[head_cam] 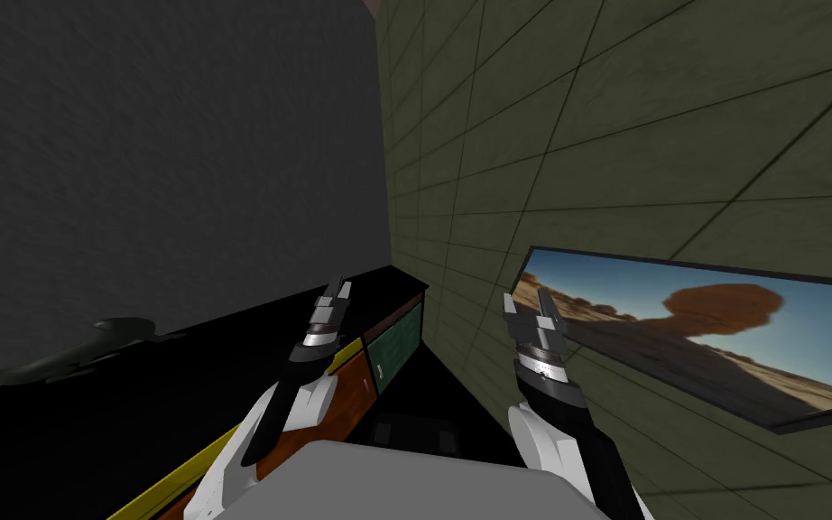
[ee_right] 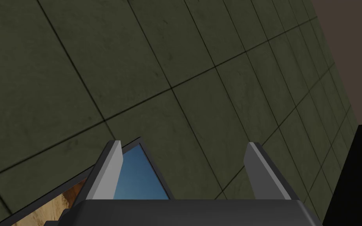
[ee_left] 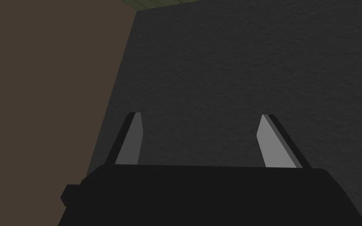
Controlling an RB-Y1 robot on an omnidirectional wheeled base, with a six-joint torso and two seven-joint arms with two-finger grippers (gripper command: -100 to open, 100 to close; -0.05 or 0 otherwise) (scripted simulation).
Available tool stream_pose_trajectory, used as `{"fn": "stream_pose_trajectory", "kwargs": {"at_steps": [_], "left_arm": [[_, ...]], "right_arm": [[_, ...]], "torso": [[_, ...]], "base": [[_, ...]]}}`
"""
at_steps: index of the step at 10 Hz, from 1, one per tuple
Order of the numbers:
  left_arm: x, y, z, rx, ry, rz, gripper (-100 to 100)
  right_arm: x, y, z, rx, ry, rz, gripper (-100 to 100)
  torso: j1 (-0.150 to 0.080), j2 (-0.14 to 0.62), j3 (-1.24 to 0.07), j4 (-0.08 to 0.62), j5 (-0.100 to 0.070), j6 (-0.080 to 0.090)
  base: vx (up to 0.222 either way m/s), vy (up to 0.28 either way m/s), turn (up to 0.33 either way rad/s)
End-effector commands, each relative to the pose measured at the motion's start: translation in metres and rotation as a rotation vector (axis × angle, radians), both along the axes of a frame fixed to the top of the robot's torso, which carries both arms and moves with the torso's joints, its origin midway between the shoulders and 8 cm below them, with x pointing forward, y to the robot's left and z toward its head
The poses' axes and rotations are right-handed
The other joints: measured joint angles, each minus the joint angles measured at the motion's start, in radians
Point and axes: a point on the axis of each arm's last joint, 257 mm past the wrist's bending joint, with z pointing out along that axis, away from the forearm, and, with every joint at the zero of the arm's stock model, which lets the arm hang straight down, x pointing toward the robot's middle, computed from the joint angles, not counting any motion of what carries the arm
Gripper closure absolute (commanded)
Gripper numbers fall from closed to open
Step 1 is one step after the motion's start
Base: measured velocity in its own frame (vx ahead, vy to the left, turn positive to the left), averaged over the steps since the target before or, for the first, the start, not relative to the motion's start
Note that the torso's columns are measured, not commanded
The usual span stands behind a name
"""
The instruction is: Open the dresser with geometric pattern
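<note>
The left claw (head_cam: 338, 291) is apart above the black dresser with yellow, orange and green panels (head_cam: 398, 348). The right claw (head_cam: 527, 305) is apart too.

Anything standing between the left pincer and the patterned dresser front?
Nothing visible does. The left pincer, open, appears to hang by the top front edge of the dresser, just above its coloured panels. The dark object on the dresser top lies well off to the left.

I see a room in a home: a low black-topped dresser (head_cam: 396, 348) with green, brown and yellow panels against a dark grey wall (head_cam: 161, 162), and a framed desert picture (head_cam: 676, 343) on an olive tiled wall (head_cam: 604, 135).
</note>
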Motion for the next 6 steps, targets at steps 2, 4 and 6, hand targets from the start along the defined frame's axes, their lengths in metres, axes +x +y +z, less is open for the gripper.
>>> {"fn": "stream_pose_trajectory", "kwargs": {"at_steps": [2, 4, 6], "left_arm": [[0.0, 0.0, 0.0, 0.0, 0.0, 0.0, 0], [0.0, 0.0, 0.0001, 0.0, 0.0, 0.0, 0], [-0.0001, 0.0, 0.0001, 0.0, 0.0, 0.0, 0]], "right_arm": [[0.0, 0.0, 0.0, 0.0, 0.0, 0.0, 0], [0.0, 0.0, 0.0001, 0.0, 0.0, 0.0, 0], [-0.0001, 0.0, 0.0001, 0.0, 0.0, 0.0, 0]], "torso": [[0.0, 0.104, -0.209, 0.105, 0.0, 0.0], [0.0, 0.248, -0.497, 0.248, 0.0, 0.0], [0.0, 0.396, -0.792, 0.396, 0.0, 0.0]], "base": [[0.0, 0.0, 0.0], [0.0, 0.0, 0.0], [0.0, 0.0, 0.0]]}}
